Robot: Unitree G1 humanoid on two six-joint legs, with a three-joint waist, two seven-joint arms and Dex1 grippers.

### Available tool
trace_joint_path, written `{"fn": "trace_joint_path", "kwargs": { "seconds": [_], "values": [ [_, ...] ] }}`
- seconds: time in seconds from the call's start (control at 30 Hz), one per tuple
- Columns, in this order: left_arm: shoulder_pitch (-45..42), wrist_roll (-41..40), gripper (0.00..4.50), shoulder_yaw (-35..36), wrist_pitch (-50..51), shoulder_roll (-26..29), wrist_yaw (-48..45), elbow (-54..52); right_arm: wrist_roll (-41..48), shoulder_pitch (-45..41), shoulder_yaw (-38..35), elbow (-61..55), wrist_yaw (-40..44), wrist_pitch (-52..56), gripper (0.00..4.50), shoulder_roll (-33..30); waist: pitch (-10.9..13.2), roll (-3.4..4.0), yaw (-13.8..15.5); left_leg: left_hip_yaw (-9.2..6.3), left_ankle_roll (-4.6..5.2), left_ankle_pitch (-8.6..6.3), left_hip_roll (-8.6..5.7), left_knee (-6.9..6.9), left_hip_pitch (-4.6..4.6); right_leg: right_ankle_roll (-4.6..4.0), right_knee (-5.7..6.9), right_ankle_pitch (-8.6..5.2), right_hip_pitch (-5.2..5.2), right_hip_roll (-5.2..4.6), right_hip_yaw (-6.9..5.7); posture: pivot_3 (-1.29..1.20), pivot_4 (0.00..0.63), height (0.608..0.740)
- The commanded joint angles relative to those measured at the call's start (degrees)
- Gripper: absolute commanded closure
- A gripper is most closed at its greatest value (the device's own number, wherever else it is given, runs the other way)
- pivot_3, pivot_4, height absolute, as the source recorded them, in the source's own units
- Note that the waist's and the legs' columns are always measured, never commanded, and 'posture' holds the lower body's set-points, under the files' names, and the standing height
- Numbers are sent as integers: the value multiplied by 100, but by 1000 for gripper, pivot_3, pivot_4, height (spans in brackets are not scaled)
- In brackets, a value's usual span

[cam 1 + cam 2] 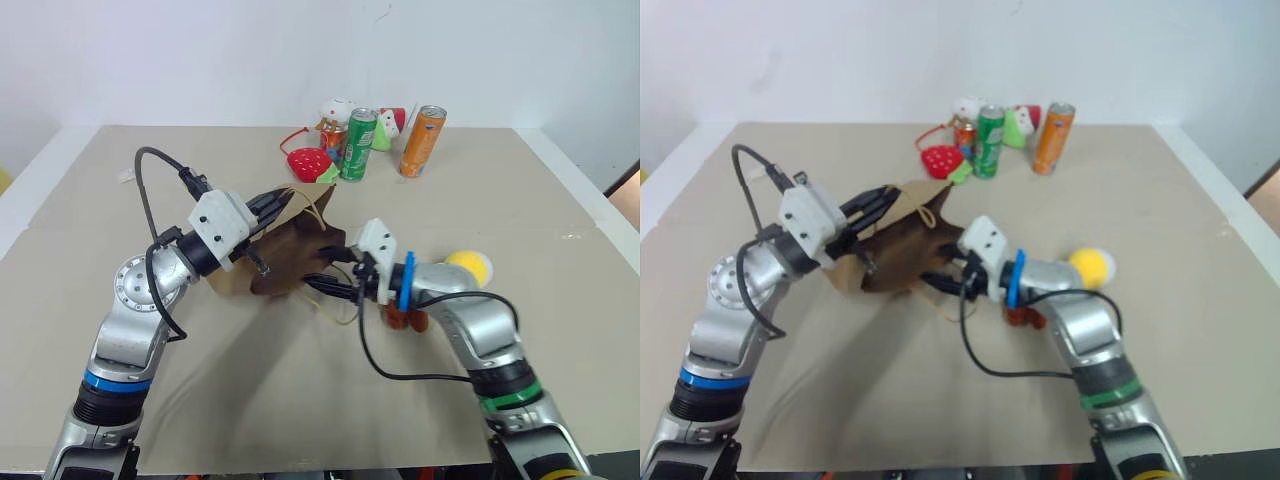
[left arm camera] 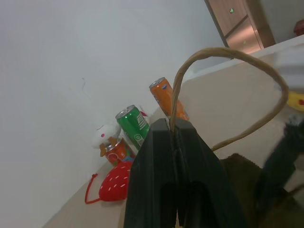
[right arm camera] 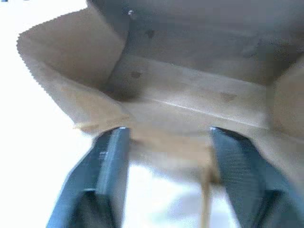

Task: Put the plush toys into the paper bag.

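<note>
Left gripper (image 1: 283, 197) pinches the paper bag (image 1: 290, 260) by its cord handle (image 2: 228, 90); right gripper (image 3: 166, 142), fingers spread, faces the bag's mouth.

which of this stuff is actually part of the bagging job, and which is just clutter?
Job:
paper bag
yellow plush ball
brown plush, mostly hidden by the right arm
left gripper, shut on a bag handle
right gripper, open at the bag's mouth

Clutter:
strawberry plush
green can
orange can
small white-and-red figures
</note>
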Motion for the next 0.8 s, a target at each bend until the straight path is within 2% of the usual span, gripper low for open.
{"fn": "trace_joint_path", "kwargs": {
  "seconds": [0.03, 0.23, 0.37, 0.53, 0.7, 0.8],
  "values": [
    [-57, -54, 4500, -68, -138, -36, -39, -225, 526, 88, -717, -667, 97, 430, 109, -478, 0, 0, 1, 0, 0, 0, 0, 0, -1, 0, -1, 0, 0, 0, -1, 0, 150, 740],
    [-128, -124, 4500, -113, -163, -9, -173, -265, 651, 319, -1480, -424, 482, 535, 109, -1663, 3, 4, 3, 0, 1, 0, -8, -2, 0, 0, -3, -1, 0, -4, 1, 0, 150, 740],
    [-156, -229, 4500, -168, -136, 20, -291, -372, 724, 816, -1555, -346, 858, 496, 109, -2209, 2, 3, 9, 0, 7, -4, -8, -3, -4, 1, -13, -3, 1, -4, 0, 0, 150, 740],
    [-54, -635, 4500, -140, 257, -35, -359, -511, 513, 1330, -1400, -132, 833, 274, 109, -2252, 3, 3, -5, 0, 9, -6, -5, -7, -2, 3, -13, -7, 1, 1, 4, 0, 150, 740],
    [-9, -996, 4500, -93, 737, -19, -349, -595, 281, 1433, -1124, 135, 716, -14, 109, -2086, 3, 3, -8, 2, 9, -4, -6, -1, 2, 10, -12, -2, 2, 4, 2, 0, 150, 740],
    [-13, -1265, 4500, -29, 1059, -54, -285, -646, 30, 1352, -952, 398, 636, -399, 856, -1991, 3, 4, -7, 3, 9, -5, -7, 0, 2, 10, -12, -2, 3, 4, 2, 0, 150, 740]
  ]
}}
